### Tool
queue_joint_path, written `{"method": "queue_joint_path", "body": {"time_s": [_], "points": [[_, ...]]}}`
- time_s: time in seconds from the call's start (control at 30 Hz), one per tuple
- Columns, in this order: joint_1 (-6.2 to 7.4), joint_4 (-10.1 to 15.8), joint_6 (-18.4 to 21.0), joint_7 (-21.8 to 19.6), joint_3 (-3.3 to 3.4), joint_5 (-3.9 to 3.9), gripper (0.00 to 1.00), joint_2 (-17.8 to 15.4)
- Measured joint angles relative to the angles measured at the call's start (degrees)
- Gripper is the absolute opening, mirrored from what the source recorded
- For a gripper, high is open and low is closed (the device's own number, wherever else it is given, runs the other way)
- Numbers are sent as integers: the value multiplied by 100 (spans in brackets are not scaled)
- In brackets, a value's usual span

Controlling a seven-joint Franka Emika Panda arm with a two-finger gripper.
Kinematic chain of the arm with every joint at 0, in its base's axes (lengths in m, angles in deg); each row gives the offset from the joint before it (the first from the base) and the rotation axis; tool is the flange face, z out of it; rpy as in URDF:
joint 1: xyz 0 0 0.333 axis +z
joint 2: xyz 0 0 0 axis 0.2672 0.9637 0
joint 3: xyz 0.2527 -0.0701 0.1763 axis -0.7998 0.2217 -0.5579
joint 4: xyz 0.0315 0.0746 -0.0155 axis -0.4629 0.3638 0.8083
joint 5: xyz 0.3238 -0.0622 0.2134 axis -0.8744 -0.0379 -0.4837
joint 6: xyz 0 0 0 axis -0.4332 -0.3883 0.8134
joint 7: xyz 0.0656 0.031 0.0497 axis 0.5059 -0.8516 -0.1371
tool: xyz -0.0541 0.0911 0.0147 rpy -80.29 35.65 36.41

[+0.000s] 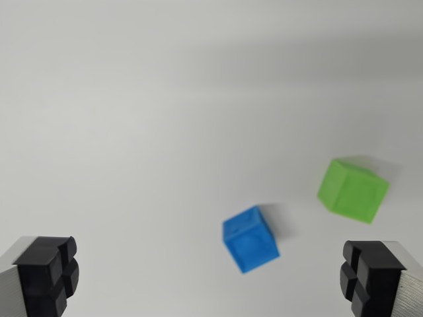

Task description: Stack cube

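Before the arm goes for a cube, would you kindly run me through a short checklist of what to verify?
1. Tool open, fingers wide apart: ok.
2. Tool empty: ok.
3. Small blue plastic cube in view, free-standing: ok.
4. Small green plastic cube in view, apart from the blue one: ok.
5. Blue cube centred between the fingers: not ok, it sits toward the wrist view's right.
6. Height above the white tabletop: cannot tell.

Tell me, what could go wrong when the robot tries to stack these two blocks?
1. The gripper is open and holds nothing. The blue cube sits turned at an angle to the fingers, so they might close on its corners and twist it.
2. The green cube lies close by on the wrist view's right, so a finger coming down could bump it.
3. The picture is blurry, so the aim might be off.
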Motion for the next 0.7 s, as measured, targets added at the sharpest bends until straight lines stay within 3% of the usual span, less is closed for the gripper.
{"method": "queue_joint_path", "body": {"time_s": [0.7], "points": [[-1,77,-47,62,1,0,100,-4]]}}
